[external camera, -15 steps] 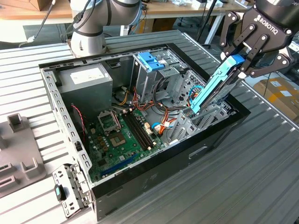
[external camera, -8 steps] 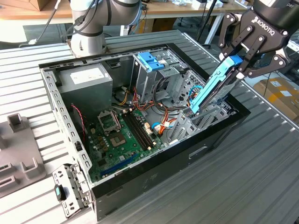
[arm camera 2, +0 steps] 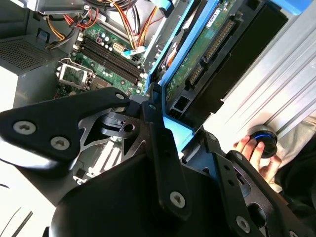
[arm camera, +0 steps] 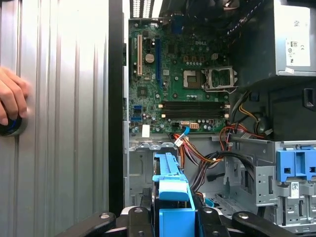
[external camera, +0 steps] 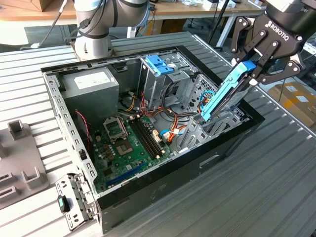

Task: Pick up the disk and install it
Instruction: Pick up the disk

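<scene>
Black angular hand (external camera: 251, 75) grips flat, blue-railed silver disk (external camera: 224, 97).

Arm (external camera: 96, 27): grey jointed column, base standing upright at the exterior view's upper left. Gripper (external camera: 250, 71): black two-finger linkage unit at the exterior view's upper right, angled down toward that view's left, fingers clamped on the disk (external camera: 222, 96) at its upper end, one on each side.
</scene>
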Robot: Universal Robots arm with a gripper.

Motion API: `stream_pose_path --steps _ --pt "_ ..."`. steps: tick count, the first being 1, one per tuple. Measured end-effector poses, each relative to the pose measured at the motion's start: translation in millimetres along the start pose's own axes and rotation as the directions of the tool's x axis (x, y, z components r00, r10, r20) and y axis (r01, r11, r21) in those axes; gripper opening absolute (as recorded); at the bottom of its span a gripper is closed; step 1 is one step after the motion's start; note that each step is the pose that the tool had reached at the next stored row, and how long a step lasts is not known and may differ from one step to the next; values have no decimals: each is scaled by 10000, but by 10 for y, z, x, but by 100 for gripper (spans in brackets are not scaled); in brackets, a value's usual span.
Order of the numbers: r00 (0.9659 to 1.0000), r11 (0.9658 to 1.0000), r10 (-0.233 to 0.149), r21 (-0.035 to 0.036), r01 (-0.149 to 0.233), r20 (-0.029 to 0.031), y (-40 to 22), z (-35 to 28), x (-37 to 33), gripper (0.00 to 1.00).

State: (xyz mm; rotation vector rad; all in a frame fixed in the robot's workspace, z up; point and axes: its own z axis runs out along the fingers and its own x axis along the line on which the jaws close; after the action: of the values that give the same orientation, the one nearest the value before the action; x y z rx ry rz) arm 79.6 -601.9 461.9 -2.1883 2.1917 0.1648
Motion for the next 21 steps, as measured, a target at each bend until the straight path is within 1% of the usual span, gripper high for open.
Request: stream_pose_path --steps 12,17,19,20,21 --pt "10000 10000 5 1 -5 -14 -43 62 7 37" --pt "10000 10000 6 1 -6 -23 -47 95 4 37" --pt "10000 10000 6 1 -6 -33 -48 104 -11 37" --pt "10000 10000 9 2 -9 -45 -39 133 -83 37" --pt "10000 10000 8 1 -8 -48 -34 137 -82 37"
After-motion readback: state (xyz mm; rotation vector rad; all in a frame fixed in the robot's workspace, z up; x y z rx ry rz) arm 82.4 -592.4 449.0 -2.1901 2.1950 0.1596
